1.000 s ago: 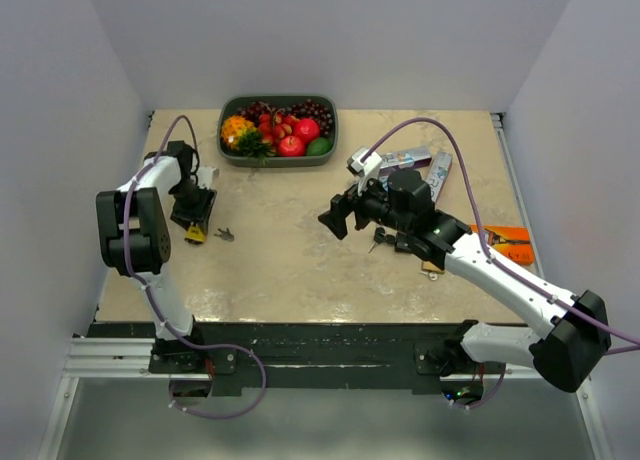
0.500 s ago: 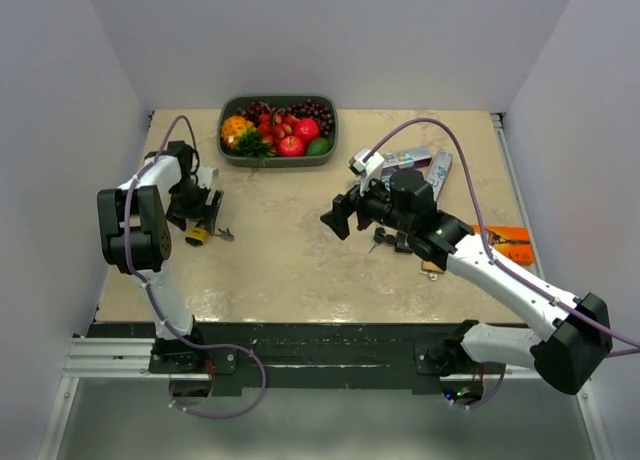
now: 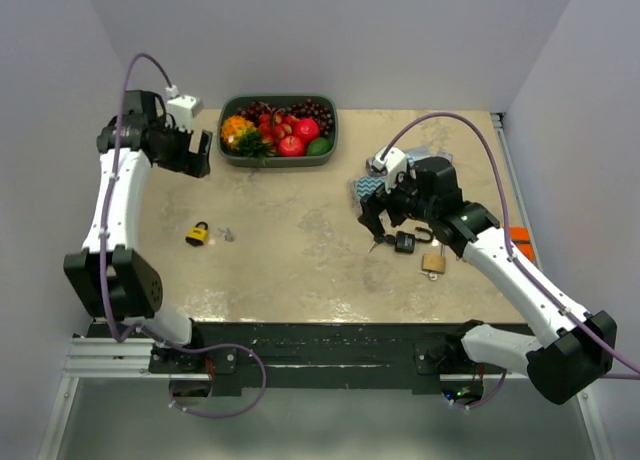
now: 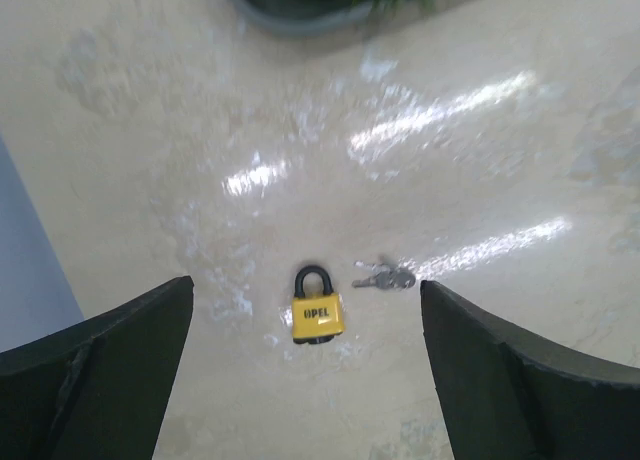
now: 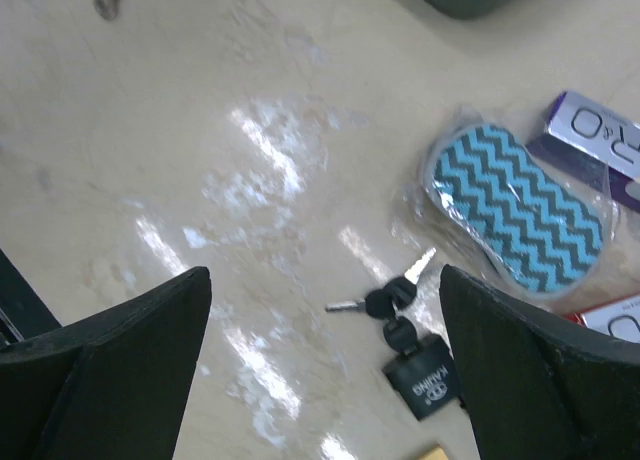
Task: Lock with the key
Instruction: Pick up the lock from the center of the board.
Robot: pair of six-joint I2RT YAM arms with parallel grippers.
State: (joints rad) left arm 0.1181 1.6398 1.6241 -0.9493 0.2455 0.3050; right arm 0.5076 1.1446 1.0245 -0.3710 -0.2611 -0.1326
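A yellow padlock (image 4: 319,313) lies flat on the table with a small bunch of silver keys (image 4: 385,277) just to its right, apart from it. In the top view the padlock (image 3: 197,234) and keys (image 3: 226,234) sit at the left. My left gripper (image 3: 195,152) hangs high above and behind them, open and empty; its fingers (image 4: 100,370) frame the lock from a distance. My right gripper (image 3: 372,220) is open and empty over a black padlock (image 5: 425,378) that has black-headed keys (image 5: 385,300) attached.
A dark bowl of fruit (image 3: 278,130) stands at the back, close to my left gripper. A blue zigzag pouch (image 5: 515,208), purple-and-white boxes (image 5: 600,130), a brass padlock (image 3: 433,263) and an orange item (image 3: 520,242) lie around the right arm.
My left gripper opened, rose off the yellow padlock and swung back-left toward the bowl. My right gripper shifted right, over the black padlock.
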